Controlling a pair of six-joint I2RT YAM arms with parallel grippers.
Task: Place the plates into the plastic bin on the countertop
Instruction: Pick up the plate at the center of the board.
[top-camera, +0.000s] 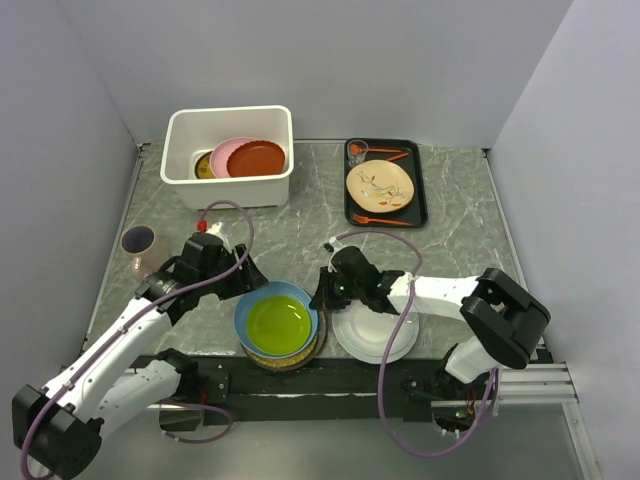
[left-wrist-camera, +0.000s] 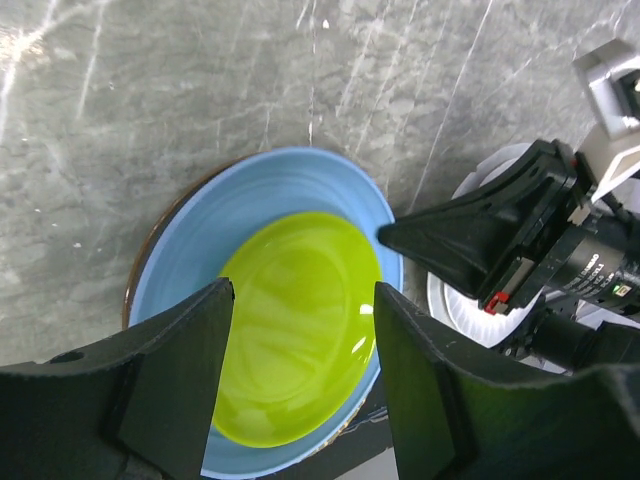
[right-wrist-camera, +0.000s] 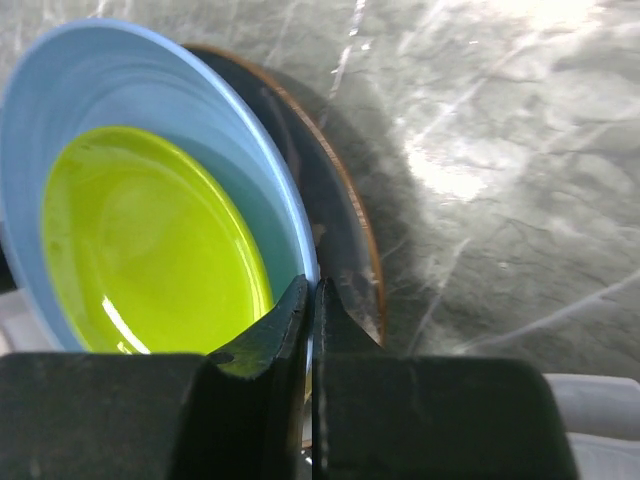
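A blue plate (top-camera: 249, 303) with a lime green plate (top-camera: 279, 325) in it lies on a dark, brown-rimmed plate (top-camera: 292, 361) at the countertop's near edge. My right gripper (top-camera: 318, 297) is shut on the blue plate's right rim (right-wrist-camera: 300, 250), one finger inside and one outside. The dark plate (right-wrist-camera: 335, 210) shows just beneath. My left gripper (top-camera: 246, 276) hovers open over the stack's left side, with the lime plate (left-wrist-camera: 300, 260) visible between its fingers. A white plate (top-camera: 375, 338) lies under the right arm. The white plastic bin (top-camera: 228, 116) at the back left holds a pink plate (top-camera: 226, 152) and a red-brown plate (top-camera: 259, 158).
A black tray (top-camera: 419, 190) at the back right carries a peach flower plate (top-camera: 380, 183) and orange cutlery. A brown cup (top-camera: 138, 241) stands by the left wall. Grey walls close in the left, back and right sides.
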